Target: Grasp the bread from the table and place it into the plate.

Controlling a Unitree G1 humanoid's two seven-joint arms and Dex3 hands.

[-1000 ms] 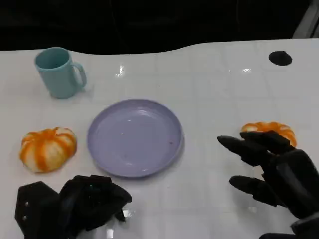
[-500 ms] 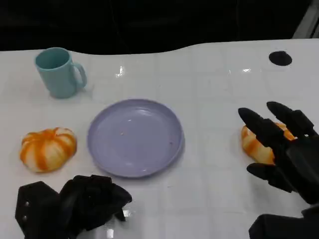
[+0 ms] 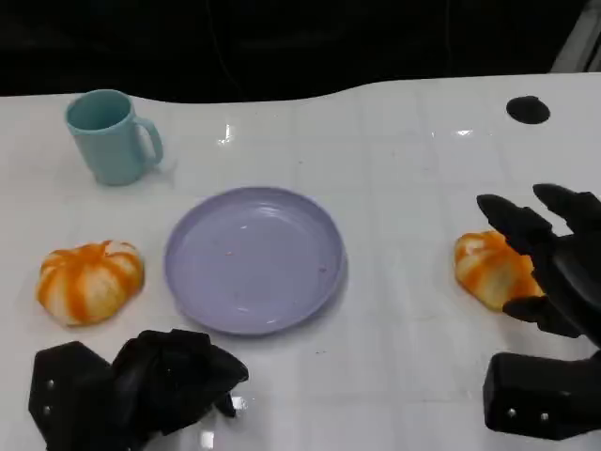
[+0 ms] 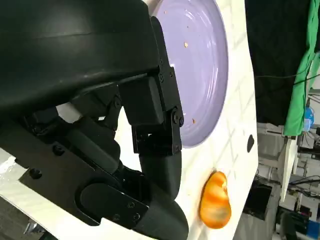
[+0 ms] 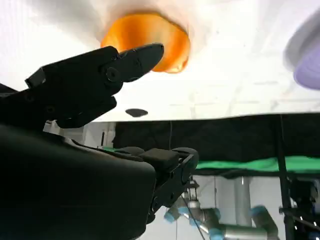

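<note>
White glossy tabletop (image 3: 404,178), faint tile grid, wavy far edge against dark background. Lavender plate (image 3: 254,258) near centre, upright, a few crumbs on it. Teal mug (image 3: 110,136) at far left, handle facing plate, well apart from it. Orange-and-white bread (image 3: 90,281) left of plate, just beside rim, not touching. Second bread (image 3: 490,269) on right side, apart from plate. Small black disc (image 3: 528,109) near far right edge.
</note>
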